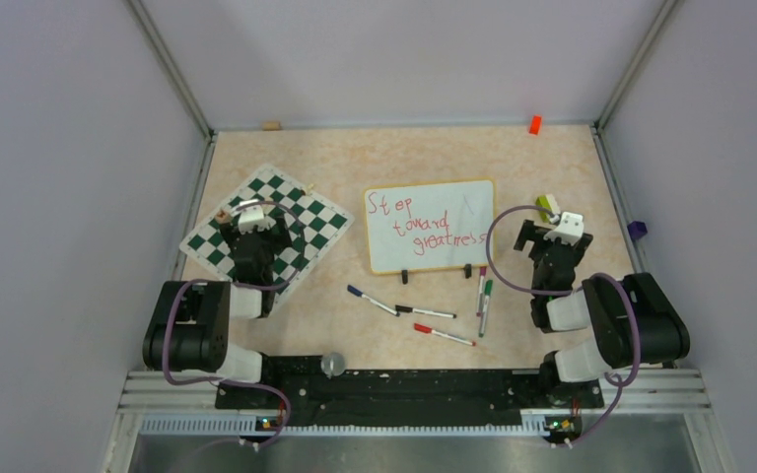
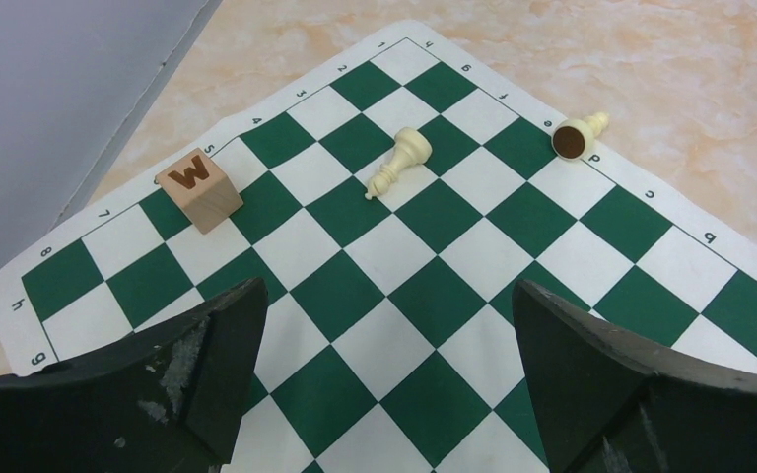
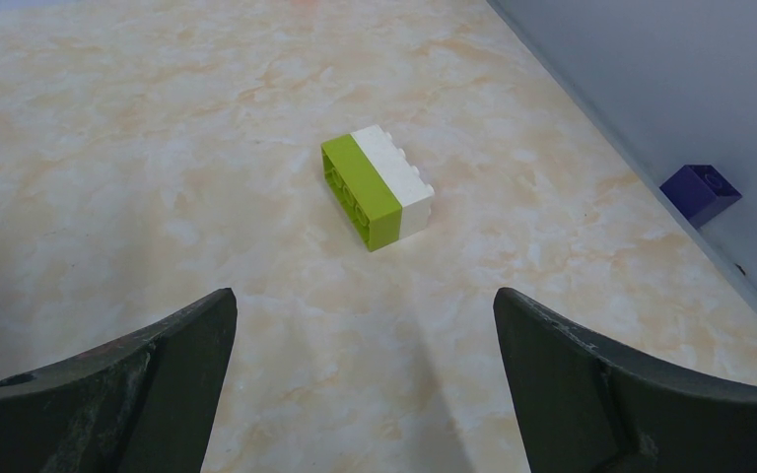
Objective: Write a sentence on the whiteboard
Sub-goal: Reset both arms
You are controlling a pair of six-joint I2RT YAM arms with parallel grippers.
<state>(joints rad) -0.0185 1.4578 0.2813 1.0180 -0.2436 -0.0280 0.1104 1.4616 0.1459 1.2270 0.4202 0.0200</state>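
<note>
The whiteboard [image 1: 430, 227], white with a light-wood frame and two black feet, stands at the table's middle. The sentence [image 1: 424, 225] is on it in red, three lines reading roughly "Step toward greatness". My left gripper [image 1: 253, 229] hovers over the chessboard mat, left of the board; in the left wrist view it [image 2: 389, 330] is open and empty. My right gripper [image 1: 552, 229] is right of the board; in the right wrist view it [image 3: 365, 340] is open and empty above bare table.
Several markers lie in front of the board: blue-capped [image 1: 371, 300], black [image 1: 424, 311], red [image 1: 444, 334], purple [image 1: 481, 289], green [image 1: 486, 305]. The chess mat [image 2: 572, 212] holds a wooden W block [image 2: 199, 188] and two fallen pieces [image 2: 398, 163]. A green-white brick [image 3: 376, 188], purple brick [image 3: 700, 191], orange block [image 1: 534, 124].
</note>
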